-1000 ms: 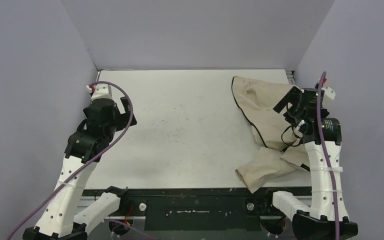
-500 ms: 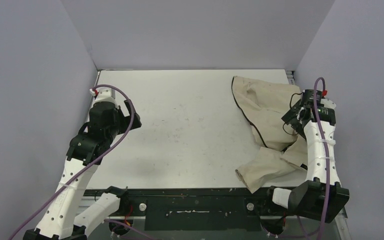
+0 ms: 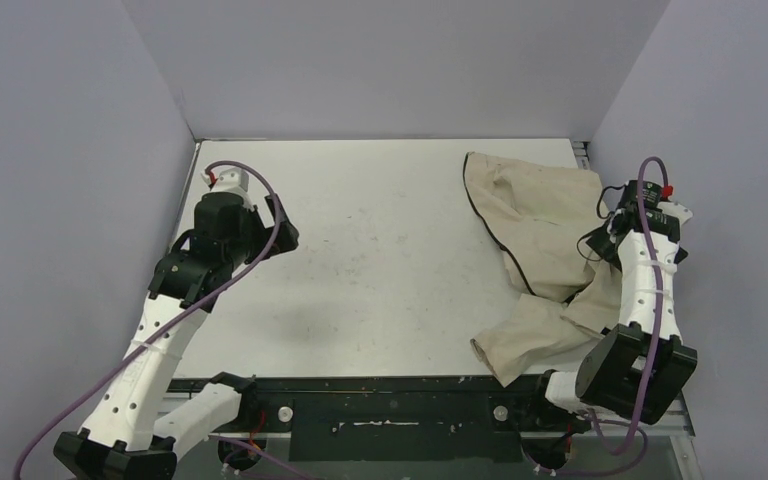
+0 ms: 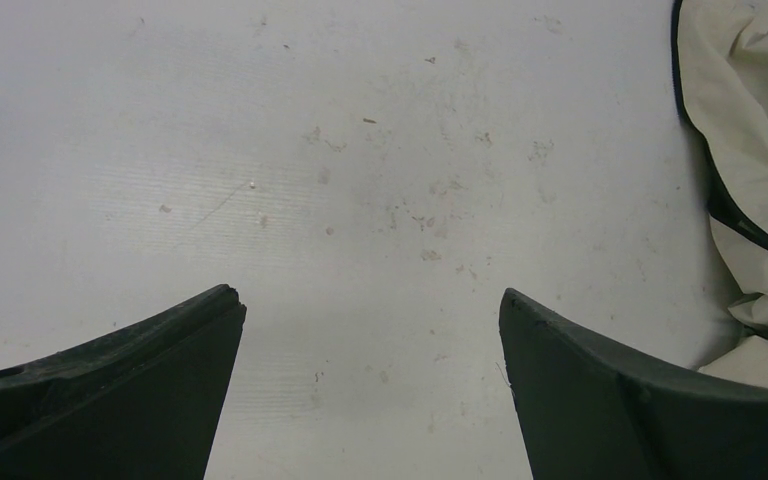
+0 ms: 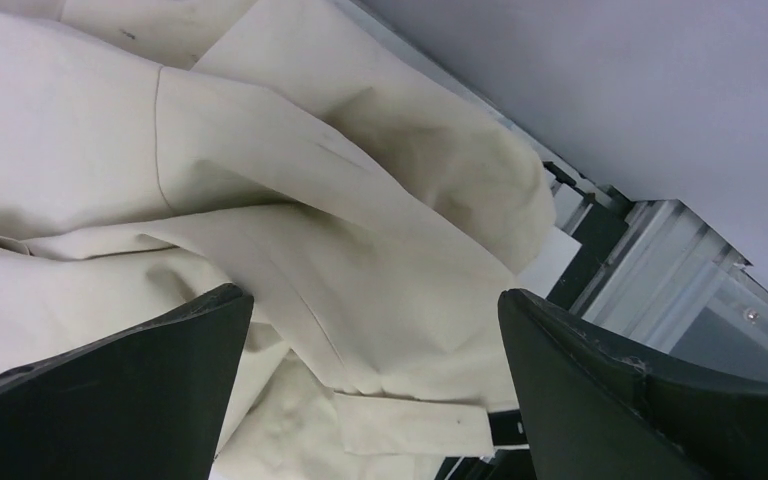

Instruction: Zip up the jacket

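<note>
Both arms have shifted since a second ago: the left arm (image 3: 222, 222) has swung in from the left edge toward the middle of the counter (image 3: 380, 260), and the right arm (image 3: 646, 268) has pulled back and out, so its wrist now sits at the right edge. The jacket (image 3: 532, 215) has not moved.

It lies bunched along the right side of the counter, from the far right corner down almost to the near edge. Its long axis runs roughly parallel to the right edge. The dark zipper edge (image 3: 488, 222) curves down the side that faces the middle of the counter, and a loose flap spreads out by the near right corner. Which end is the collar is hard to make out from the crumple.

The left jaws stand wide apart with only bare counter between them. They look across at the dark edge of the jacket (image 4: 750, 150), likely lining up a reach for the zipper side. The right jaws are also wide and hold nothing. They hang over the outer folds of the jacket (image 5: 260, 200), beside the counter's right rim, probably seeking a hold there to spread the cloth. Bunched like this, the two zipper halves do not meet, so the jacket needs flattening first.
</note>
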Robot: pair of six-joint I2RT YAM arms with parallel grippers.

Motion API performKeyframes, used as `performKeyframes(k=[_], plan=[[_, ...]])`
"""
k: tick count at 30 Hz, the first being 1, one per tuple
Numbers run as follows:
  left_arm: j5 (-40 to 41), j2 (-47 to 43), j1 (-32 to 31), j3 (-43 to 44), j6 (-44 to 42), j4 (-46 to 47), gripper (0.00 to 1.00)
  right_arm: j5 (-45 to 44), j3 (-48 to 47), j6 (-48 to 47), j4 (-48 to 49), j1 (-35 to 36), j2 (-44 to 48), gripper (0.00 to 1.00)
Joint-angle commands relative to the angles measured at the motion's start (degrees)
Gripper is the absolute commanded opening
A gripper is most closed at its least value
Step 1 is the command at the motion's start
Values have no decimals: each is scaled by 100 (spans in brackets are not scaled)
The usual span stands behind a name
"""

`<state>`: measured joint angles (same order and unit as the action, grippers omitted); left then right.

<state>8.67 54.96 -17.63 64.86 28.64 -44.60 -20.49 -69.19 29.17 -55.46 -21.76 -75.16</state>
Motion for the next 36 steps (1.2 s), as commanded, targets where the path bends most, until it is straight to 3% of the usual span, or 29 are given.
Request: performKeyframes(k=[1, 6, 11, 14, 17, 21, 29, 36], plan=[[-537, 31, 22, 114, 289, 434, 97, 392, -268, -154, 397, -56, -217, 100], [-818, -15, 14, -58, 462, 580, 97, 1264, -16, -133, 845, -65, -488, 100], [-733, -159, 18, -52, 423, 529, 97, 1963, 402, -161, 1292, -57, -873, 89], [-591, -224, 20, 7, 327, 403, 97, 2279, 552, -228, 1475, -30, -924, 76], [-456, -309, 22, 3, 284, 339, 97, 2310, 514, -309, 1512, 45, -736, 54], [-345, -370, 18, -12, 305, 296, 97, 2542, 239, -455, 1599, 331, -232, 37], [-51, -354, 23, 171, 326, 181, 97, 3027, -817, -274, 1692, 2379, 152, 2], [251, -550, 23, 229, 332, 1, 97, 3235, -1087, 312, 2169, 4430, 194, 0]])
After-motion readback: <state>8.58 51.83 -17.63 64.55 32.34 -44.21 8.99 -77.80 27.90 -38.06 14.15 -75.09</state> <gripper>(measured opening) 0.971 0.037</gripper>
